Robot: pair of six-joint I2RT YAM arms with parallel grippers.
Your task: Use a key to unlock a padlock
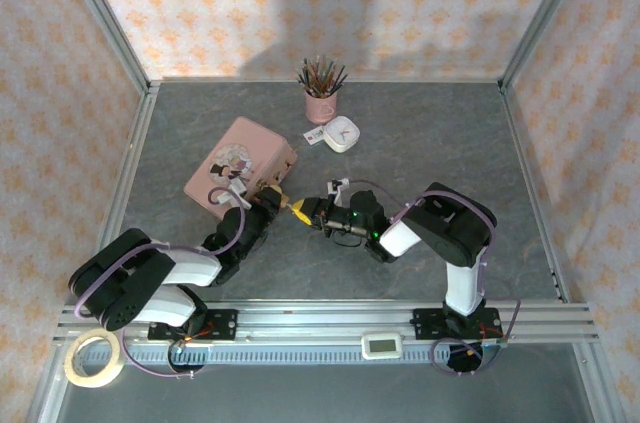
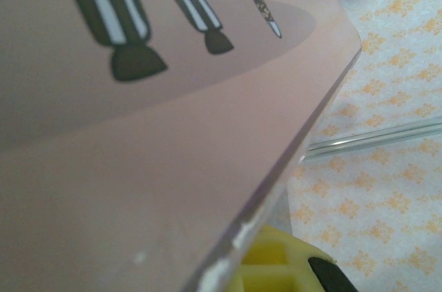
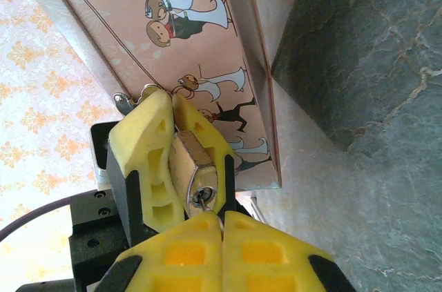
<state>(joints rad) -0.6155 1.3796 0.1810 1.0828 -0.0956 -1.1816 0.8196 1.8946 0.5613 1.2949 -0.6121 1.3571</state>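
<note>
Brass, small and hard: the padlock (image 3: 195, 171) sits clamped by its flat sides between the yellow fingers of the left gripper (image 3: 171, 109). It is tight against the edge of the pink tin (image 3: 173, 43), which rests on the tabletop (image 3: 373, 99). Its keyhole (image 3: 200, 197) end points straight at me in the right wrist view.

My right gripper (image 3: 222, 231) is fully closed, pads pressed together, tips just at that keyhole. A sliver of silver metal shows in the slot. I take it for the key's tip, but I can't make out the key itself between the pads.

I judge the lock to be light, rigid and smooth enough to slip. Hanging by its thin shackle it would swing away from any push, so gripping the body's broad faces and leaving the keyhole end clear looks right.

The key should be thin and stiff, best pinched flat across its head. Turning it puts torque on both grips, and the soft pads may let either piece roll.

The tin looks light as well. A hard shove along the key's axis could slide it across the tabletop, so I'd press gently and twist slowly.
</note>
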